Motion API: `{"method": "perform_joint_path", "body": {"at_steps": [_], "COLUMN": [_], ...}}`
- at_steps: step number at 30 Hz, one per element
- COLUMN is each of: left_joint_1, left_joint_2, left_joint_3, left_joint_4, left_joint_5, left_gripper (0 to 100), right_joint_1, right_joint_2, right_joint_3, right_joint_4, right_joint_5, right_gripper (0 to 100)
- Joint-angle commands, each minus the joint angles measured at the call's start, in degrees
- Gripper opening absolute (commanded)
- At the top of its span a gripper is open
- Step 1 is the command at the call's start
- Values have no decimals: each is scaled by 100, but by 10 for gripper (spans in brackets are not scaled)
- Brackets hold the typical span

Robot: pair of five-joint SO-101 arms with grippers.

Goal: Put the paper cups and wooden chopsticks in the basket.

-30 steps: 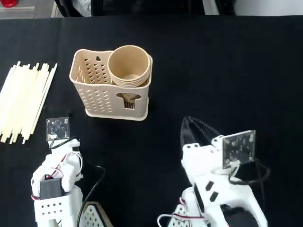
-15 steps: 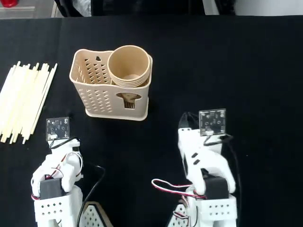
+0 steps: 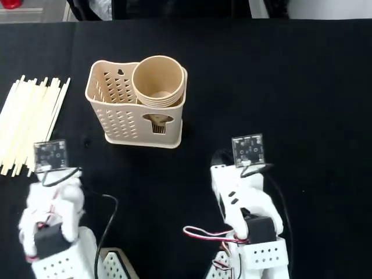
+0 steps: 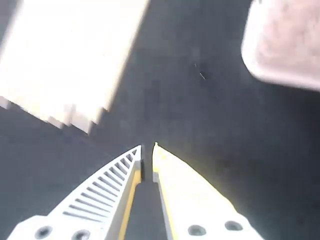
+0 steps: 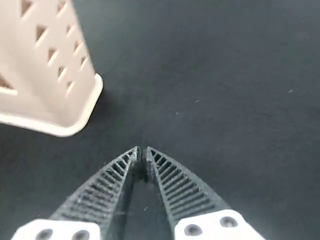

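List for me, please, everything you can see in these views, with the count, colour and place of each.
table: one, black, under everything.
basket: one, beige with holes, upright on the table's far left half.
paper cups: one nested stack, exact count unclear, tan, standing in the basket's right compartment.
wooden chopsticks: a loose bundle of many, pale wood, flat on the table at its left edge.
red object: one, beyond the table's far left corner, cut off by the frame.
left hand: one, white and yellow, shut, over bare table near the chopsticks.
right hand: one, black, shut, over bare table near the basket's base.
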Motion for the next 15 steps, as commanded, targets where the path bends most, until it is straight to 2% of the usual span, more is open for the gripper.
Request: {"method": "perform_joint_path", "body": {"at_steps": [1, 4, 6, 9, 12, 15], "left_joint_1": [-444, -646, -673, -787, -901, -945], "left_joint_2": [18, 466, 1275, 3051, 4976, 6664], "left_joint_3": [-1314, -1807, -2114, -3011, -4224, -5490], "left_joint_4": [-466, -844, -1002, -993, -976, -598], "left_joint_5": [-545, -554, -589, -870, -826, -844], "left_gripper": [55, 57, 59, 74, 90, 115], "right_joint_1": [-105, -105, -105, -114, -114, -114], "right_joint_2": [-66, -66, -66, -66, -66, -66], "right_joint_3": [-4, -4, -4, -4, -4, -4], "right_joint_4": [44, 70, 70, 79, 79, 79], "right_joint_5": [53, 53, 53, 53, 53, 53], "right_gripper": [15, 15, 15, 15, 15, 15]}}
